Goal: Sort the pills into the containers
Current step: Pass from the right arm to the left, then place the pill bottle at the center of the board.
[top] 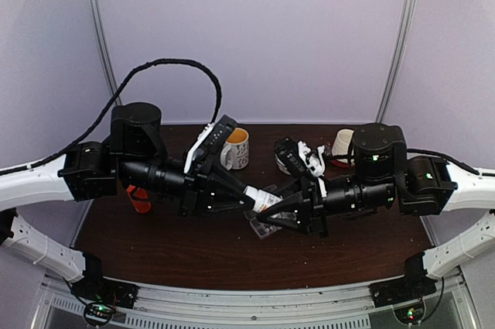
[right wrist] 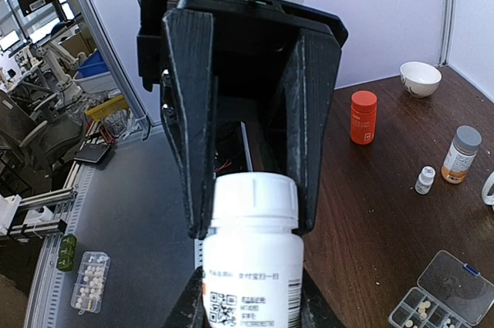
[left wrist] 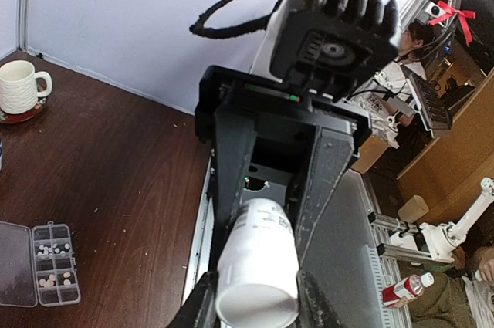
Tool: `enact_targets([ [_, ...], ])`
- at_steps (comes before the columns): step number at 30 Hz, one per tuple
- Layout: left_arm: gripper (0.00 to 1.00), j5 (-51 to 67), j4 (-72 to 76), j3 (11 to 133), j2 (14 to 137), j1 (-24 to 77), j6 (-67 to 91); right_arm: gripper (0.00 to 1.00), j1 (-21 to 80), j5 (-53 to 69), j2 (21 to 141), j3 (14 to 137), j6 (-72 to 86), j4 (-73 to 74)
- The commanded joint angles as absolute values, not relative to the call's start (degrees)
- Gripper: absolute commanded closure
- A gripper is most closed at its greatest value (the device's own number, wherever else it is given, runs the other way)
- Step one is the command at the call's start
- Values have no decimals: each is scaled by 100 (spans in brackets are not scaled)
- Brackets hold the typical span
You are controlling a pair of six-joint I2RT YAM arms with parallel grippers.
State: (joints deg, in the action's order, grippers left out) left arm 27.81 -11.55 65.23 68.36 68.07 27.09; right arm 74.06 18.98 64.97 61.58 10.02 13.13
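Note:
A white pill bottle [top: 263, 200] hangs level between both grippers above the table's middle. My left gripper [top: 253, 195] is shut on its white cap, which fills the bottom of the left wrist view [left wrist: 258, 289]. My right gripper [top: 275, 210] is shut on the labelled body [right wrist: 251, 282]. The clear pill box [left wrist: 48, 265] lies open on the table, with pale pills [left wrist: 51, 278] in several compartments. It also shows in the right wrist view [right wrist: 441, 302]. From above it [top: 261, 229] is mostly hidden under the grippers.
An orange bottle [right wrist: 363, 117], a white bowl [right wrist: 421, 78], a tiny white bottle [right wrist: 424, 180] and an amber bottle with a grey cap [right wrist: 461, 154] stand at the left. A mug [top: 236, 148] stands at the back, a white cup [left wrist: 19, 87] on a red coaster at the right.

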Motion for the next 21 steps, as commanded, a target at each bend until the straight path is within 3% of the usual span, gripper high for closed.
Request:
enact_targets([
  [1, 93, 2657, -987, 6461, 6778, 6794, 2630, 83, 7401, 1652, 6492, 6337, 931, 1290],
  [5, 95, 2071, -1619, 6626, 6760, 6794, 2526, 48, 7404, 1316, 6427, 6221, 952, 1293],
  [7, 96, 1568, -2285, 6767, 6780, 6787, 2475, 25, 7401, 1134, 6336, 6107, 985, 1256],
  [10, 96, 918, -3076, 6868, 6814, 6635, 2650, 2, 7397, 906, 6140, 5824, 1107, 1088],
  [14, 99, 190, -3830, 6706, 6749, 6221, 2939, 0, 7385, 14, 5871, 5280, 1404, 923],
  [21, 100, -707, -4361, 6061, 6591, 5128, 3158, 0, 7247, -2687, 5211, 4475, 2062, 1381],
])
